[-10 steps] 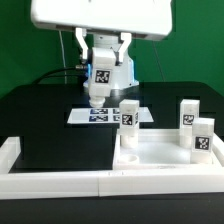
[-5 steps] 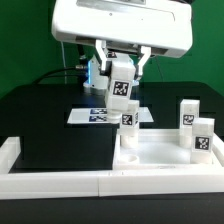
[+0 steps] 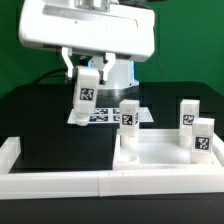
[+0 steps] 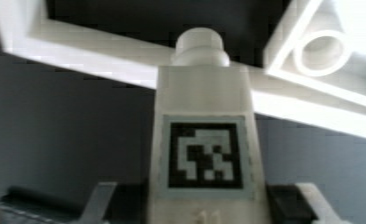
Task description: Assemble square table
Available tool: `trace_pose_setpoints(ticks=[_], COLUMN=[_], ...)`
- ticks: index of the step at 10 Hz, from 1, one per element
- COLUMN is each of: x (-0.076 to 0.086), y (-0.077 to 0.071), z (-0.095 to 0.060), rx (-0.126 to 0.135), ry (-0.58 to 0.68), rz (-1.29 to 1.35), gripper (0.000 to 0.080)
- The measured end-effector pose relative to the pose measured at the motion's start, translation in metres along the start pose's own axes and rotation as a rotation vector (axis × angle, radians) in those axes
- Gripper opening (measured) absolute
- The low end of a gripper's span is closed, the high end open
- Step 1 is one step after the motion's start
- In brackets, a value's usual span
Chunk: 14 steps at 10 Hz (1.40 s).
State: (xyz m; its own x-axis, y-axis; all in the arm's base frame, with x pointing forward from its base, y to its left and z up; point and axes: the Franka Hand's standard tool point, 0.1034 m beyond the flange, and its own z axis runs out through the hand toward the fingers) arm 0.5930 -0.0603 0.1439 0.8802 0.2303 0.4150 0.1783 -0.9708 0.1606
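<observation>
Exterior view, gripper [image 3: 87, 72]: hangs above the black table [image 3: 45, 125], toward the exterior view's left of the middle, its fingers clenched on a leg.
Exterior view, held leg [image 3: 86, 95]: a white blocky piece with a black-white tag facing the camera, lifted clear of the table and tilted a little.
Exterior view, marker board [image 3: 104, 115]: flat on the table behind and below the held leg, partly hidden by it.
Exterior view, square top [image 3: 160, 155]: white tray with raised rim, at the front on the exterior view's right, pushed against the white border bars [image 3: 60, 180].
Exterior view, other legs: one [image 3: 127, 122] stands upright at the tray's back corner nearest the marker board; two more [image 3: 188, 117] [image 3: 202, 138] stand at its far side, on the exterior view's right.
Wrist view, held leg [image 4: 208, 130]: fills the middle, tag facing the camera, a rounded peg at its far end, gripped between the two fingers [image 4: 105, 205].
Wrist view, square top [image 4: 340, 50]: part of its rim and a corner lie beyond the leg.
</observation>
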Motion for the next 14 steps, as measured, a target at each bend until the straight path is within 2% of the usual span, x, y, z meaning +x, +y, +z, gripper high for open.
trace_pose_setpoints(ticks=[1,4,6,11,12,13,14], x=[0.001,0.028,0.046,0.041,0.034,0.026,0.029], y=[-0.003,-0.031,-0.049,-0.046,-0.031,-0.027,-0.023], z=[0.001,0.012,0.011,0.014,0.019,0.024,0.023], rx=[0.020,0.060,0.088,0.083,0.029,0.042,0.048], ry=[0.005,0.043,0.055,0.050,0.109,0.098,0.122], rz=[0.002,0.077,0.090,0.091,0.048,0.055,0.083], gripper=[0.0291,0.0291,0.0291,0.0291,0.0291,0.0291,0.0291])
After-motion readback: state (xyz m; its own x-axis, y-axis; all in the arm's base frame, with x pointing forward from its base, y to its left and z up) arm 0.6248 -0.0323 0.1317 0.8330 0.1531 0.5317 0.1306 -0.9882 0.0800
